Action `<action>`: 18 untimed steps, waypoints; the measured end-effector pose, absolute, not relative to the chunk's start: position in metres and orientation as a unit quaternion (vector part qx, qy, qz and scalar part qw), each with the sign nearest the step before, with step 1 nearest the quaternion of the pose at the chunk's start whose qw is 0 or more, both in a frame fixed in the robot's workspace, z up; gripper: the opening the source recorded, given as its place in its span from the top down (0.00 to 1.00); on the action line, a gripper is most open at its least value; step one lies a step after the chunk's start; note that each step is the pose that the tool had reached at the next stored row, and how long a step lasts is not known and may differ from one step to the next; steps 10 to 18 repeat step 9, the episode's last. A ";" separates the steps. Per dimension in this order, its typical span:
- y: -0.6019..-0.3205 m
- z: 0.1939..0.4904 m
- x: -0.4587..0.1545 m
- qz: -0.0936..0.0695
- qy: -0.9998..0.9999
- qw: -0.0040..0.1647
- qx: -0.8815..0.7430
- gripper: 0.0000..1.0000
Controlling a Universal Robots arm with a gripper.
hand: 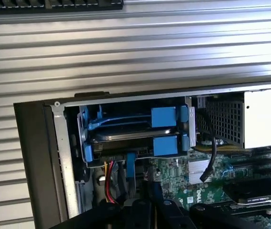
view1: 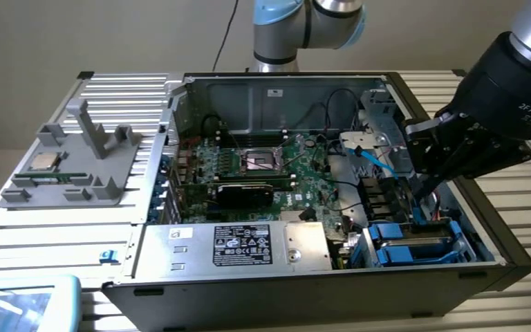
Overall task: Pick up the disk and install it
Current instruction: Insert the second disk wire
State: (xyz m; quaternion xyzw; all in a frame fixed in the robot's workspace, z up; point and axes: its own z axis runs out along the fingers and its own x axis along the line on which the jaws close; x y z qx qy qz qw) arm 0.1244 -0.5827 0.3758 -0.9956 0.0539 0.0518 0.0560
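Note:
The disk (hand: 125,136) lies flat in the drive bay at the corner of the open computer case (view1: 487,228). Its grey metal edge shows between the blue plastic carrier rails (hand: 164,117). In the exterior view the blue carrier (view1: 413,243) sits at the case's lower right. My gripper (view1: 424,190) hangs just above that bay on the exterior view's right, apart from the disk. In the wrist view, the gripper's black body (hand: 149,212) sits over the motherboard beside the bay.
A silver power supply box (view1: 247,245) with a black label fills the case's front. The green motherboard (view1: 265,166), loose black cables and a blue cable (view1: 376,162) lie beside the bay. A grey fixture with a small CPU chip (view1: 44,160) stands on the slatted table (view1: 53,235).

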 end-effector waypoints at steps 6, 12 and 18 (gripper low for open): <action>-0.580 0.376 0.124 0.052 0.054 0.054 -0.996 0.89; -0.580 0.376 0.124 0.052 0.054 0.054 -0.996 0.89; -0.580 0.376 0.124 0.052 0.054 0.054 -0.996 0.89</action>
